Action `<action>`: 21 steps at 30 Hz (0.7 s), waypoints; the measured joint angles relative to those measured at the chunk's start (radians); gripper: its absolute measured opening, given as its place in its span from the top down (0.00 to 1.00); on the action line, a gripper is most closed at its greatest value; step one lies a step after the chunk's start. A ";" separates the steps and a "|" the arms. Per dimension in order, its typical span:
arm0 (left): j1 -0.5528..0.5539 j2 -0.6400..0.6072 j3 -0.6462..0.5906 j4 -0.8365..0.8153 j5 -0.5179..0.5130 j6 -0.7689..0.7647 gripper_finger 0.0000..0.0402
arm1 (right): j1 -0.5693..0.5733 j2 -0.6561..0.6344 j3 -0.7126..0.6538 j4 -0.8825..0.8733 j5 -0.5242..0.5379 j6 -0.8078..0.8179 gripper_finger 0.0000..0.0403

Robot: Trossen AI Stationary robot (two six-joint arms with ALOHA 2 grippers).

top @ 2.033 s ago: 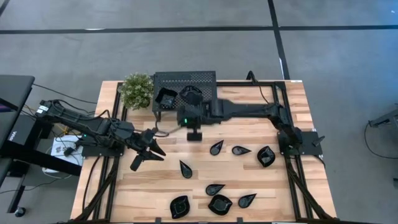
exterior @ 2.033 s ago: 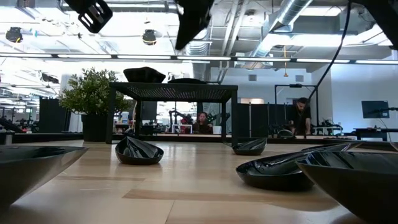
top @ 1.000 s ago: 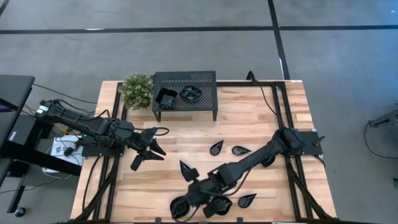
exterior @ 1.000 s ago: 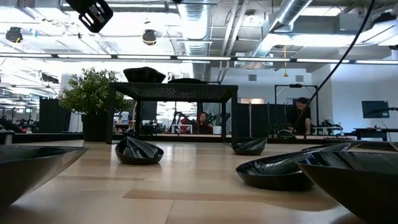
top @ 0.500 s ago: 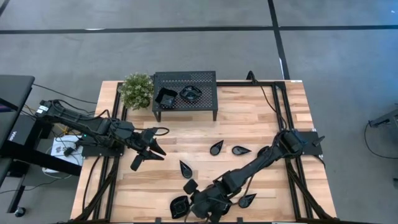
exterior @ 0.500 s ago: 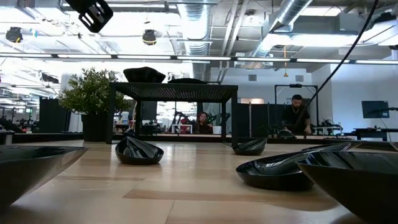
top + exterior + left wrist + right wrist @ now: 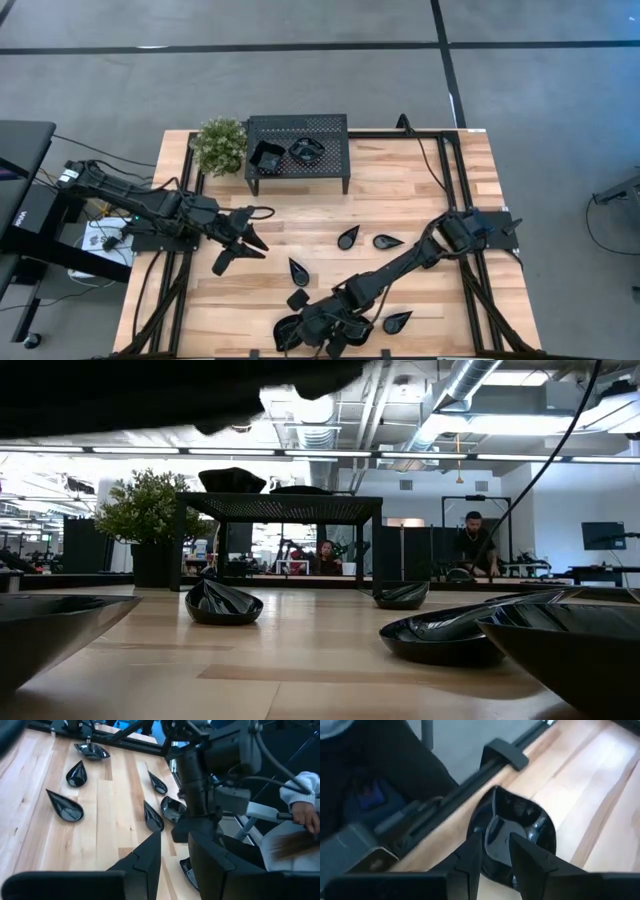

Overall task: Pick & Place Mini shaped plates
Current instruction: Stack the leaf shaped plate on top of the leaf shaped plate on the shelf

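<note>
Several glossy black mini shaped plates lie on the wooden table: leaf shapes (image 7: pixel 298 272) (image 7: pixel 348 237) (image 7: pixel 387 241) and a scalloped plate (image 7: pixel 288 335) at the near edge. Two more (image 7: pixel 267 157) (image 7: pixel 307 150) rest on the black perforated stand (image 7: pixel 330 135) at the far side. My right gripper (image 7: pixel 304 323) is open and slants down over the scalloped plate (image 7: pixel 520 827), whose inside shows between its fingers (image 7: pixel 470 862); no touch shows. My left gripper (image 7: pixel 240 247) hangs open over the table's left part, with nothing between its fingers (image 7: pixel 145 865).
A potted plant (image 7: pixel 220 145) stands left of the stand. A black frame rail (image 7: pixel 470 790) runs along the near edge just beyond the scalloped plate. More plates (image 7: pixel 397 321) (image 7: pixel 223 603) (image 7: pixel 450 635) lie close by. A person's hand (image 7: pixel 305 815) shows beyond the table.
My right gripper has sunk toward the scalloped plate at the near edge, moving far toward that edge and tipping further down; the arm now darkens the top of the low view. The plates have not moved.
</note>
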 joint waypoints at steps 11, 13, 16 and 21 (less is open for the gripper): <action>0.000 0.008 0.000 -0.001 0.000 0.000 0.75 | 0.001 0.057 0.001 -0.033 -0.004 -0.051 0.76; 0.000 0.013 0.000 0.003 0.000 0.000 0.75 | -0.001 0.067 -0.002 -0.049 0.007 -0.072 0.76; 0.000 0.018 0.000 0.000 0.000 0.000 0.75 | -0.009 0.069 -0.001 -0.039 0.024 -0.147 0.76; 0.000 0.025 0.000 0.001 0.000 0.000 0.75 | -0.019 0.078 0.000 -0.031 0.024 -0.186 0.76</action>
